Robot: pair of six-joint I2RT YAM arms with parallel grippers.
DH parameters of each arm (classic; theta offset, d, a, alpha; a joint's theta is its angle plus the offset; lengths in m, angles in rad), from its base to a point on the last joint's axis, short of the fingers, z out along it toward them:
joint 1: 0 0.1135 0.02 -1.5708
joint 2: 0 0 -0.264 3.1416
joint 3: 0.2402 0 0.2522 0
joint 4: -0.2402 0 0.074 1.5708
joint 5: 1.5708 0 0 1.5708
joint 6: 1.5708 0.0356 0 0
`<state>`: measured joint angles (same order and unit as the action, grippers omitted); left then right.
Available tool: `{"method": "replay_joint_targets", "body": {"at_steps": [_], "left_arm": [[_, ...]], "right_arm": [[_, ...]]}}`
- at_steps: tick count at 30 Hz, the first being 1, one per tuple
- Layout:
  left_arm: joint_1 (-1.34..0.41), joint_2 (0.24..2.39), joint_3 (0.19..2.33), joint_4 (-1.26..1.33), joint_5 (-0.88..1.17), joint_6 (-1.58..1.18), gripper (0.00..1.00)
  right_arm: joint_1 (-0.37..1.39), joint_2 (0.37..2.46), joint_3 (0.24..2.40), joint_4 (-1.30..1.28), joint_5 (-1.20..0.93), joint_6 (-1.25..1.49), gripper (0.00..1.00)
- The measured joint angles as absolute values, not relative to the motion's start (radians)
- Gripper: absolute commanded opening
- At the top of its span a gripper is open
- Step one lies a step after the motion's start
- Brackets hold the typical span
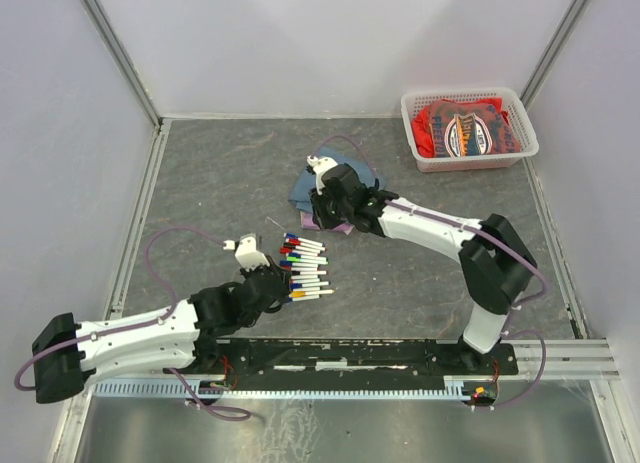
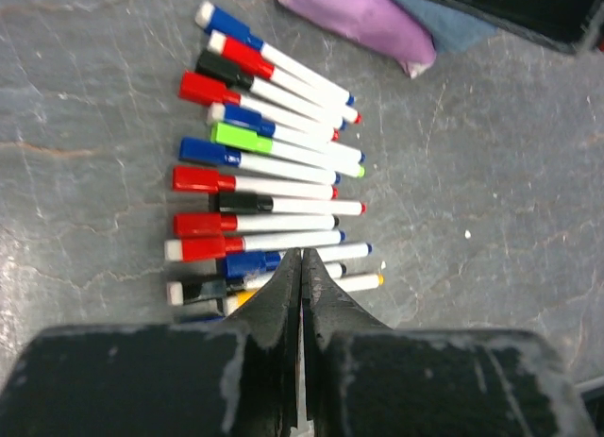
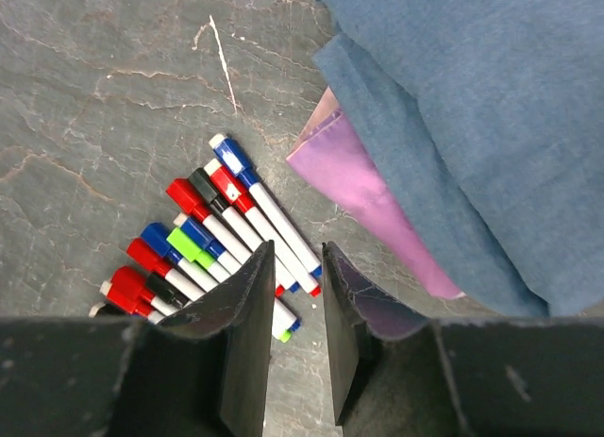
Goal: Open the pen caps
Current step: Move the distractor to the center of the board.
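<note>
Pens with white barrels (image 2: 293, 184) lie side by side in a tight row on the grey tabletop (image 1: 220, 173). The pen caps (image 2: 203, 179) that show are all on their pens: red, blue, black, one green and one yellow. Seen from the left claw (image 2: 300, 262), the caps are at the left end of each pen, and the row runs from under its tips straight ahead. Past the far end of the row, ahead and to the right, lies a purple cloth (image 3: 363, 196) with a blue cloth (image 3: 472, 126) partly over it. A white basket (image 1: 475, 164) with a red packet (image 1: 463, 131) inside stands well apart from both claws.

The left claw has its fingers pressed together with nothing between them. Its tips are over the nearest pens, above the barrel of a blue-capped one; I cannot tell if they touch it.

The right claw (image 3: 297, 258) is open only by a narrow gap and holds nothing. The pens lie ahead of it and to its left, and the purple cloth is just beside its right finger.
</note>
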<state>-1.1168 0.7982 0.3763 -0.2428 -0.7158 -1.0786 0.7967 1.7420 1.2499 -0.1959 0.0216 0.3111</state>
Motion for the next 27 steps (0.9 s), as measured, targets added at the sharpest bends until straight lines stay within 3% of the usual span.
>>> {"method": "replay_joint_targets", "body": {"at_steps": [12,27], "left_arm": [[-1.259,0.826,0.328,-0.301,-0.732,-1.194,0.03],[-1.311,0.935,0.308,-0.276,-0.73,-1.213,0.03]], "right_arm": [[0.798,1.881,1.346,-0.228,-0.017,0.33,0.34],[0.799,1.934,1.339,-0.284,0.031,0.37,0.35]]}}
